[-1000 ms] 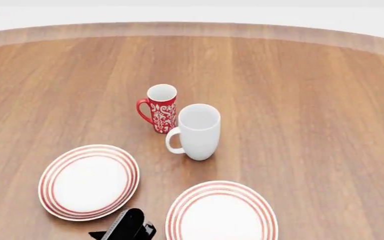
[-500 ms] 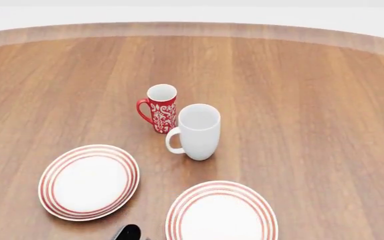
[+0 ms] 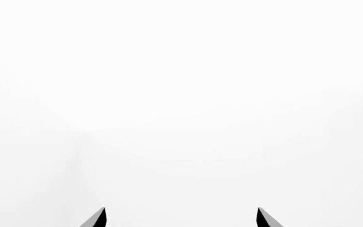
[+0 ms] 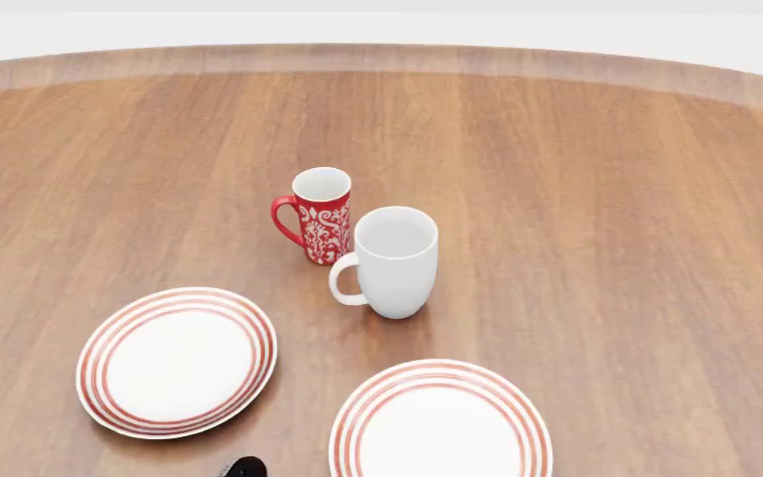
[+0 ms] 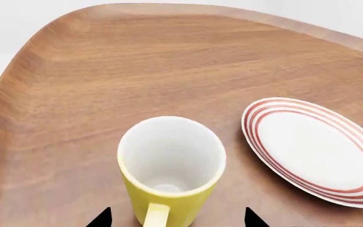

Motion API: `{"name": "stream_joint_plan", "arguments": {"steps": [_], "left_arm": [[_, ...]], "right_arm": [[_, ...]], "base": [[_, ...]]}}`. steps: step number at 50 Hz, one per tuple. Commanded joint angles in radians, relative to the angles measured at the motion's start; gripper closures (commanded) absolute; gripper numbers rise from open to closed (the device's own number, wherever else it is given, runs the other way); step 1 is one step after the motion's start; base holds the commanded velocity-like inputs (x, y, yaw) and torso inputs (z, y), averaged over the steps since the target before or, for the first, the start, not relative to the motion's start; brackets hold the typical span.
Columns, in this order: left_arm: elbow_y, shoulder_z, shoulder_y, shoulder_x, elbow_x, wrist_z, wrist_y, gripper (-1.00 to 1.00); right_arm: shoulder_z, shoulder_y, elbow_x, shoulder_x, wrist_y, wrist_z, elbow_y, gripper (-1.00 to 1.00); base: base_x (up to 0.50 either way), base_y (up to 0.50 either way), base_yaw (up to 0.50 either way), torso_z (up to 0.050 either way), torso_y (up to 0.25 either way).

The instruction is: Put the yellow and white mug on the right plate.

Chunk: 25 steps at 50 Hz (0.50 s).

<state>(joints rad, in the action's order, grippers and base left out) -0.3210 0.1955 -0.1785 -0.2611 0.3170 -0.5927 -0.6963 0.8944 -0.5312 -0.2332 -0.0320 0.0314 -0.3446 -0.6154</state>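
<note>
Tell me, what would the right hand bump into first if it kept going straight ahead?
Probably the yellow and white mug. It stands upright straight ahead of the open right hand, handle facing it. How far off is hard to judge.

Surface [image 4: 594, 179]: round-edged brown wood, filling most of the head view.
Red patterned mug [image 4: 318, 214]: upright, centre of frame.
White mug [image 4: 392, 260]: upright, just beside it, lower right.
Left plate [image 4: 178, 361]: flat, lower left.
Right plate [image 4: 439, 422]: flat, bottom centre.
Yellow and white mug [image 5: 170, 171]: upright on the wood beside a plate, right wrist view.
</note>
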Motion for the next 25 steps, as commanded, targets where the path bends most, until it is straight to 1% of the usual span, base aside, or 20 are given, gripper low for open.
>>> {"name": "stream_joint_plan", "arguments": {"steps": [1, 6, 11, 16, 17, 18, 19, 21, 25], "left_arm": [[-0.157, -0.032, -0.026, 0.019, 0.040, 0.142, 0.219, -1.00], [-0.158, -0.032, -0.033, 0.013, 0.039, 0.139, 0.216, -1.00], [-0.166, -0.034, -0.046, 0.007, 0.038, 0.133, 0.211, -1.00], [-0.173, -0.037, -0.057, 0.003, 0.038, 0.126, 0.208, -1.00], [-0.023, -0.018, 0.051, 0.021, 0.058, -0.024, 0.058, -1.00], [0.127, -0.019, 0.057, 0.018, 0.070, -0.105, -0.092, -1.00], [0.198, -0.018, 0.048, 0.019, 0.064, -0.090, -0.164, -1.00], [0.146, -0.017, 0.036, 0.020, 0.055, -0.070, -0.125, -1.00], [0.116, -0.014, 0.027, 0.019, 0.047, -0.060, -0.100, -1.00]], "right_arm": [[0.033, -0.032, -0.072, 0.027, 0.030, 0.023, -0.053, -1.00], [0.093, -0.046, -0.133, 0.030, 0.067, 0.052, -0.101, -1.00], [0.224, -0.082, -0.235, 0.031, 0.128, 0.105, -0.171, -1.00], [0.334, -0.106, -0.339, 0.031, 0.158, 0.148, -0.196, -1.00], [0.350, -0.106, -0.352, 0.031, 0.158, 0.155, -0.195, -1.00], [0.358, -0.105, -0.357, 0.029, 0.154, 0.161, -0.188, -1.00], [0.374, -0.104, -0.371, 0.031, 0.161, 0.163, -0.199, -1.00], [0.406, -0.111, -0.402, 0.031, 0.171, 0.173, -0.208, -1.00], [0.453, -0.125, -0.447, 0.031, 0.186, 0.189, -0.222, -1.00]], "base": [[0.00, 0.00, 0.00, 0.000, 0.000], [0.00, 0.00, 0.00, 0.000, 0.000], [0.00, 0.00, 0.00, 0.000, 0.000], [0.00, 0.00, 0.00, 0.000, 0.000], [0.00, 0.00, 0.00, 0.000, 0.000], [0.00, 0.00, 0.00, 0.000, 0.000], [0.00, 0.00, 0.00, 0.000, 0.000], [0.00, 0.00, 0.00, 0.000, 0.000], [0.00, 0.00, 0.00, 0.000, 0.000]]}}
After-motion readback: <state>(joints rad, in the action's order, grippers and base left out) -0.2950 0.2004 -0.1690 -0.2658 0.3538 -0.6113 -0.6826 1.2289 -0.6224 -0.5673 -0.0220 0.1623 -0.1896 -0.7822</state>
